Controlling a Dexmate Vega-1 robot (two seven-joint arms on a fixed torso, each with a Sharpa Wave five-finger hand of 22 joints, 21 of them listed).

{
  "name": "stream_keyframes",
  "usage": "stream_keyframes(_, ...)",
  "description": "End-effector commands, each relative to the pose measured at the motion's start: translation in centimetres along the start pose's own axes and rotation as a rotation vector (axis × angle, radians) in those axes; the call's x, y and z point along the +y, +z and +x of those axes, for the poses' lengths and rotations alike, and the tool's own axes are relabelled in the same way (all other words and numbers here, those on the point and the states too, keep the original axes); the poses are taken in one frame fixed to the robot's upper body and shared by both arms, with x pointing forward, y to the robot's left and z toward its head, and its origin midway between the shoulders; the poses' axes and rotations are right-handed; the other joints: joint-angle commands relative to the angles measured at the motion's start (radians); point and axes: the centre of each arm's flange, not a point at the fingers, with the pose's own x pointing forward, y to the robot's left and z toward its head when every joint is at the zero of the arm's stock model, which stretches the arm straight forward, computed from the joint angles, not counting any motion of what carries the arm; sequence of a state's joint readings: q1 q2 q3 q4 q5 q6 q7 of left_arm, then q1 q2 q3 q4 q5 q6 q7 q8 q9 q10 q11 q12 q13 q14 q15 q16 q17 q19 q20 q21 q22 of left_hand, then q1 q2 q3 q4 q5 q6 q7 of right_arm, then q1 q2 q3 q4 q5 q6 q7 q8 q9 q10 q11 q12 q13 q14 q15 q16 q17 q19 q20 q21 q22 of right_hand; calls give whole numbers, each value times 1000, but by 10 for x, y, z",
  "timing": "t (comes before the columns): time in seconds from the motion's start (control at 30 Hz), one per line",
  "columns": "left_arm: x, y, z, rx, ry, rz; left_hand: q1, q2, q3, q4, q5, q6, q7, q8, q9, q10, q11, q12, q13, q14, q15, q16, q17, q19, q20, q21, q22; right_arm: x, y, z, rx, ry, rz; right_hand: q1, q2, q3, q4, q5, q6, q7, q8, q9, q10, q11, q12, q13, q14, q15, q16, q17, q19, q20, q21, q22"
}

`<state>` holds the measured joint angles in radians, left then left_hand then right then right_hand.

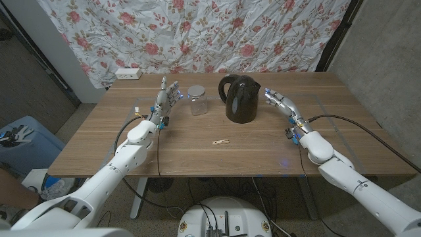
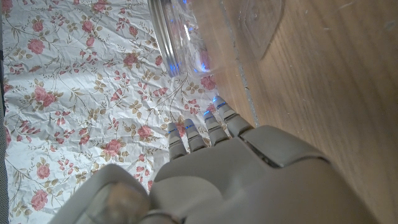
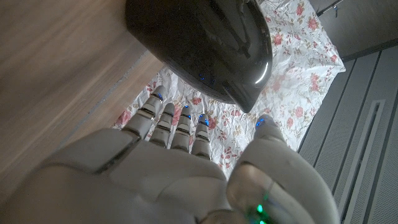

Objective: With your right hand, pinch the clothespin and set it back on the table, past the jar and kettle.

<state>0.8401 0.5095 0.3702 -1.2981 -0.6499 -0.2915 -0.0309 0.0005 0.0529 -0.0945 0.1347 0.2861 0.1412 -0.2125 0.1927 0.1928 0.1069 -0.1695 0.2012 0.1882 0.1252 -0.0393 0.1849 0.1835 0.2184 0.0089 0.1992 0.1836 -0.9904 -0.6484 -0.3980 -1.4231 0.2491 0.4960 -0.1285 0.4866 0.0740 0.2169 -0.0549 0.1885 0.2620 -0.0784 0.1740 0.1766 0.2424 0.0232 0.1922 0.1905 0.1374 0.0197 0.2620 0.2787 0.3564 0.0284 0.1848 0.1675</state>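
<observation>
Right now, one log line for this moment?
clothespin: on table, untouched | right hand: open beside kettle | left hand: open near jar

Backdrop: crumpled white cloth with red flowers point(image 1: 217, 29), top of the frame.
Power strip: white plastic block point(image 1: 127, 74), upper left, at the wooden table point(image 1: 99, 141) edge.
Bin: blue plastic container point(image 1: 21, 141), far left.

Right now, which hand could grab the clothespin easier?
Probably the right hand. The clothespin lies on the table nearer the robot than the kettle, with bare wood between them. The left hand is open too, beside the jar.
</observation>
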Motion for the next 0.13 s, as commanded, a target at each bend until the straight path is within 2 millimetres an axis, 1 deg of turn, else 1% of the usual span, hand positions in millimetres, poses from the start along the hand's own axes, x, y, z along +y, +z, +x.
stream_keyframes(0.03, 0, 2, 0, 0, 0, 0, 3, 8, 1, 6, 4, 0, -9, 6, 5, 3, -6, 6, 2, 9, -7, 5, 4, 9, 1, 7, 2, -8, -4, 13, 54, -80, 88, -15, 16, 3, 10, 0, 4, 13, 7, 2, -2, 10, -1, -1, -4, 2, -1, 3, -3, -1, -1, 1)
stream_keyframes(0.13, 0, 2, 0, 0, 0, 0, 3, 8, 1, 6, 4, 0, -9, 6, 5, 2, -7, 6, 2, 9, -7, 5, 4, 8, 1, 7, 2, -7, -4, 17, 78, -70, 97, -21, 20, 3, 12, 0, 1, 20, 7, 2, -1, 10, -1, -1, -5, 1, -2, 2, -4, -2, -1, 1)
